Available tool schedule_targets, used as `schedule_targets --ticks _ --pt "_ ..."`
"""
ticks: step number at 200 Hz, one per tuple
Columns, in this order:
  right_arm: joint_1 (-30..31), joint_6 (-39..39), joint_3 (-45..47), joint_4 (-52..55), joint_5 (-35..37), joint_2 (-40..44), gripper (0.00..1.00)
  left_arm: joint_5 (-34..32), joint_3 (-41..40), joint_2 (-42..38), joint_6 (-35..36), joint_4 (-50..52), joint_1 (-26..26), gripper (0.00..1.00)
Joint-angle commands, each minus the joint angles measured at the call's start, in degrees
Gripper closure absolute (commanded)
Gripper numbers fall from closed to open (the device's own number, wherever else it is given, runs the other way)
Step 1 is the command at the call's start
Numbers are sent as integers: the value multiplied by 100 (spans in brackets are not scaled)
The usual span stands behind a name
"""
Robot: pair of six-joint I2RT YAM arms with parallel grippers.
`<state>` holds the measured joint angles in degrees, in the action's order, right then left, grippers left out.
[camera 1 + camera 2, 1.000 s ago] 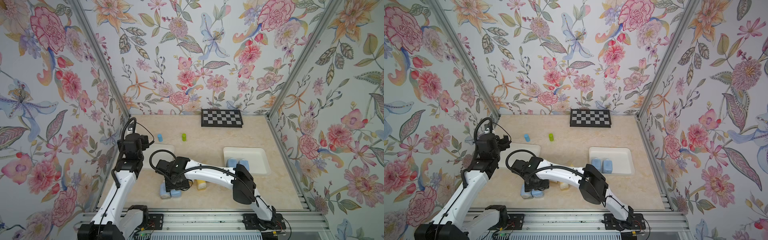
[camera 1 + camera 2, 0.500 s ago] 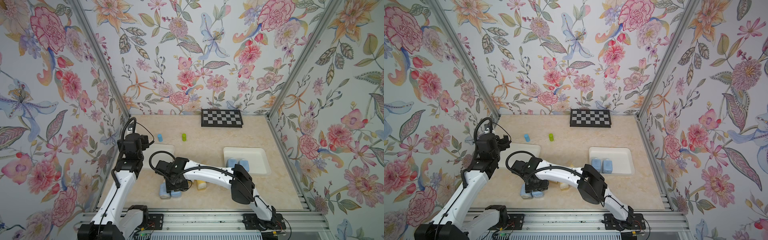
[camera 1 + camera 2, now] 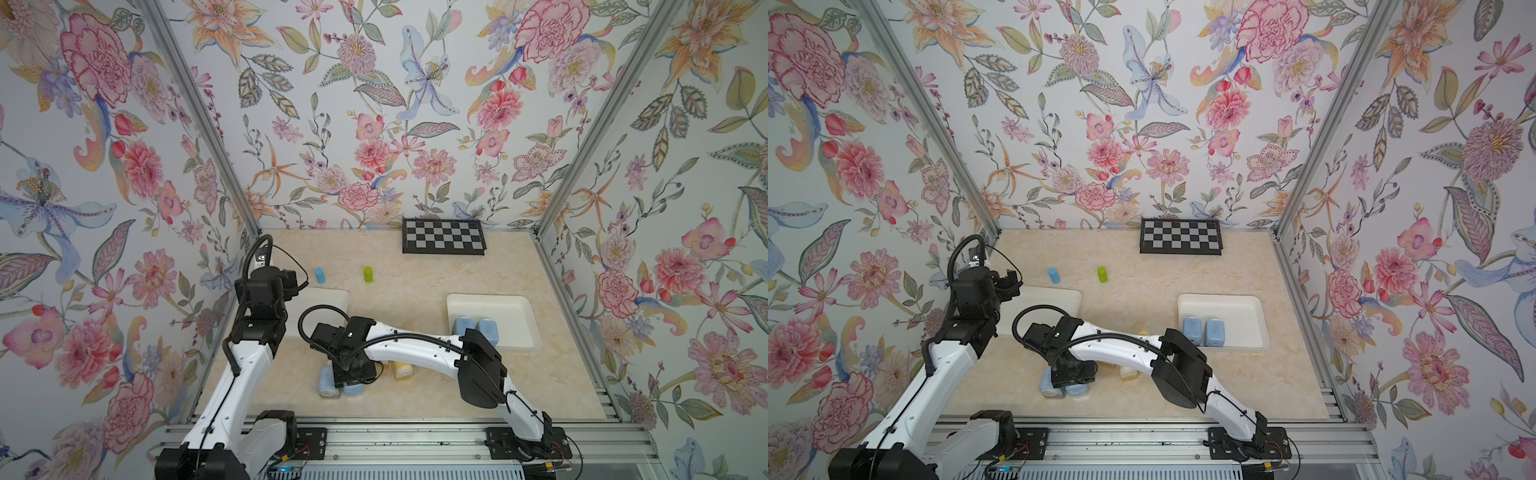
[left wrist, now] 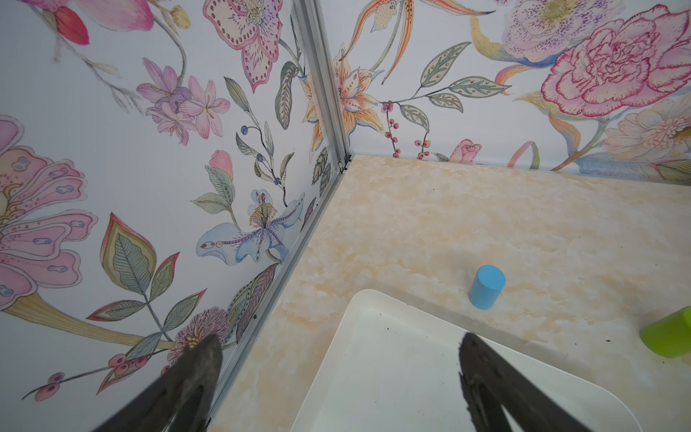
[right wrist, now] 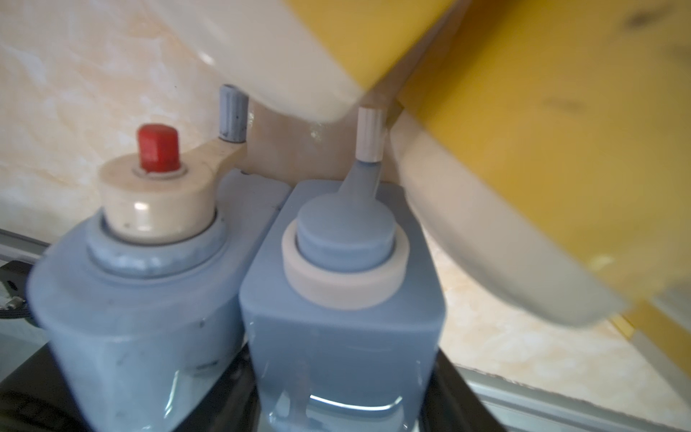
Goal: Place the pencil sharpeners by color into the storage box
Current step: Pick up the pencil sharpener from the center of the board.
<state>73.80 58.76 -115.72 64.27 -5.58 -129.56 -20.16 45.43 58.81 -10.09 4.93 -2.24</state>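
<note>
The right gripper (image 3: 352, 375) sits low, its dark fingers (image 5: 454, 396) hugging either side of one light blue sharpener (image 5: 336, 318) (whether they truly pinch it, I cannot tell). A second blue sharpener (image 5: 138, 318) touches it. Yellow sharpeners (image 3: 402, 370) lie just beside, all well apart from the storage box (image 3: 490, 297), where two more blue sharpeners (image 3: 461, 326) rest. The left gripper (image 4: 340, 342) hangs spread wide, farther still from the box.

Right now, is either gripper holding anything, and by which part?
Right gripper is closed on the light blue pencil sharpener with the blue crank, gripping the two sides of its body, away from the cap. Left gripper is open, holding nothing.
</note>
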Motion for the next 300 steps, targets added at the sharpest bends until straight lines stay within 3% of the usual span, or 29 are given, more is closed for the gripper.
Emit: schedule_targets --ticks 1,60,120,152,220,300 --pt "31 149 361 200 150 224 49 -58 124 -135 -81 27 48 1" --pt "84 259 773 198 223 578 51 -85 115 -152 -64 28 48 1" --pt "64 119 634 200 153 336 37 -88 106 -150 -65 32 49 1" --pt "34 49 538 198 117 253 35 -89 106 -159 -59 27 48 1" --pt "62 -52 444 200 86 323 49 -76 93 -179 -63 26 48 0" --pt "159 -404 682 244 52 1367 51 -76 89 -147 -64 26 48 0"
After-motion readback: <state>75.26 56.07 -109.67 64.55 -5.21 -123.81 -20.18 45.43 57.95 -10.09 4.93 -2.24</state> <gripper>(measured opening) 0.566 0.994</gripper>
